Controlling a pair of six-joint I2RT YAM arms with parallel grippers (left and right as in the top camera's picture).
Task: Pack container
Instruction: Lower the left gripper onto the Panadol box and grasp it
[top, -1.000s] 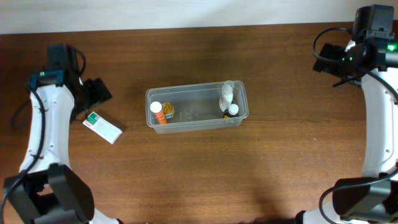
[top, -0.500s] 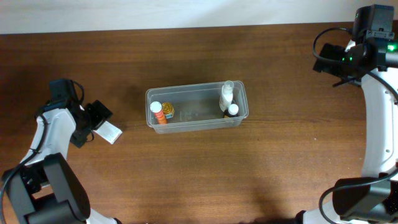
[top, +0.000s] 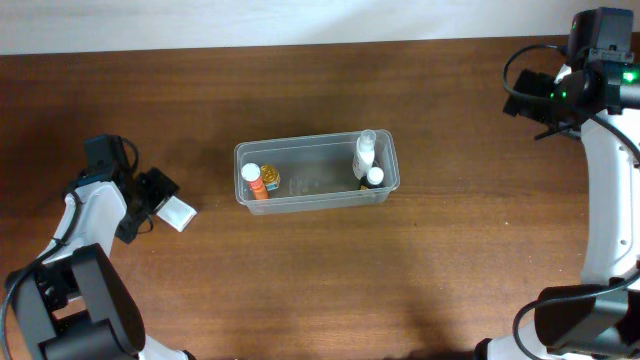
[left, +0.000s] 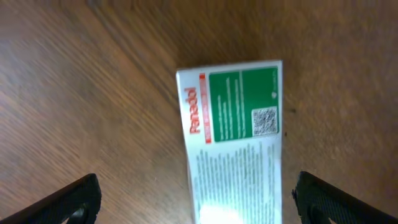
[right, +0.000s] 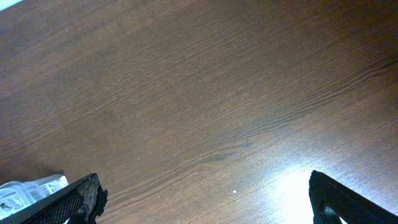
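Observation:
The clear plastic container (top: 300, 196) stands mid-table. It holds an orange bottle (top: 255, 181), a small yellow jar (top: 271, 180), a clear bottle (top: 365, 150) and a dark bottle with a white cap (top: 373, 178). A white and green Panadol box (top: 178, 212) lies flat on the table to its left; it also shows in the left wrist view (left: 233, 137). My left gripper (top: 160, 200) is open and straddles the near end of the box (left: 196, 202). My right gripper (right: 205, 202) is open and empty above bare table at the far right (top: 520, 95).
The brown wooden table (top: 330, 290) runs to a pale wall at the back edge. A corner of the clear container's contents shows at the lower left of the right wrist view (right: 31, 186).
My left arm has swung down toward the front of the table and its gripper has come over the Panadol box, covering its left end. The right arm has not moved.

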